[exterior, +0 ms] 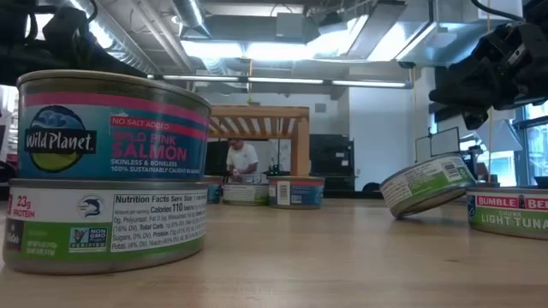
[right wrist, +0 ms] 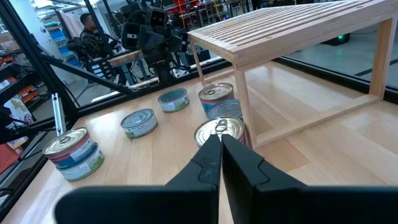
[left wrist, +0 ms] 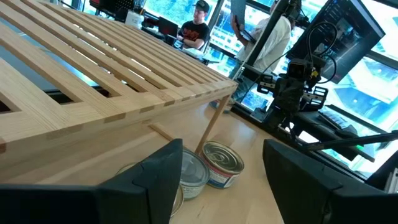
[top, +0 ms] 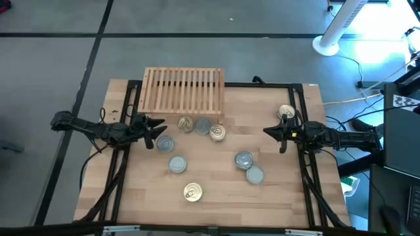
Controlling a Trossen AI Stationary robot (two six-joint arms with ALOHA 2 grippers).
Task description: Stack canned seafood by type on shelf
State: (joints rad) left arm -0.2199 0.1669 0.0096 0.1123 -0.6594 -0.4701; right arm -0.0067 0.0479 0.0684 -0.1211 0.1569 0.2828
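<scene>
Left gripper [top: 159, 124] hovered off the shelf's front left corner, fingers spread wide, nothing between them. Shelf [top: 184, 90] sat just beyond it, slatted top bare. Silver-lidded can [top: 165, 143] lay right beside those fingertips, another silver one [top: 177, 164] a bit farther toward the front edge. Gold can [top: 192, 191] sat well out near the front of the table [top: 216, 203]. Three cans [top: 202, 126] huddled ahead of the open fingers, against the shelf's front edge, gold and silver mixed. Then two silver cans, one tilted and leaning on the other [top: 254, 174], out past the right gripper's tips. Right gripper [top: 268, 131] pinched fully closed, empty, with one gold can [top: 287, 112] just behind and beside it by the table's right rail.
</scene>
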